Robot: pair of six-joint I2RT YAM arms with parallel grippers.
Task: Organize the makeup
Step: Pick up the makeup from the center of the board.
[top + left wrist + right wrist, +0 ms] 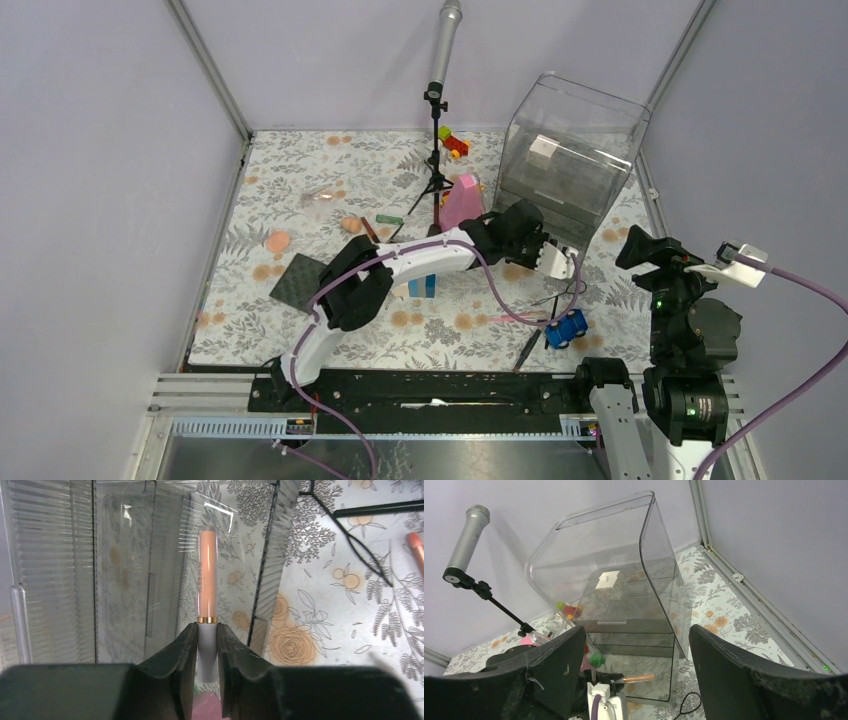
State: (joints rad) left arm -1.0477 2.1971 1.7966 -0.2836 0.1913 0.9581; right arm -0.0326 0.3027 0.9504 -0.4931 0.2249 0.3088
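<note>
Peach gold-banded tube (207,575) sits clamped in the left tool (207,647), facing the clear organizer (125,580); right tool (636,642) gapes wide.

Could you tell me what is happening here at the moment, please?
The left gripper is shut on a slim peach tube with a gold band, pointing it into an open compartment of the clear acrylic organizer; how far in it is, I cannot tell. The right gripper hangs open and empty at the right. A peach sponge and a flat dark square lie loose on the floral table.
</note>
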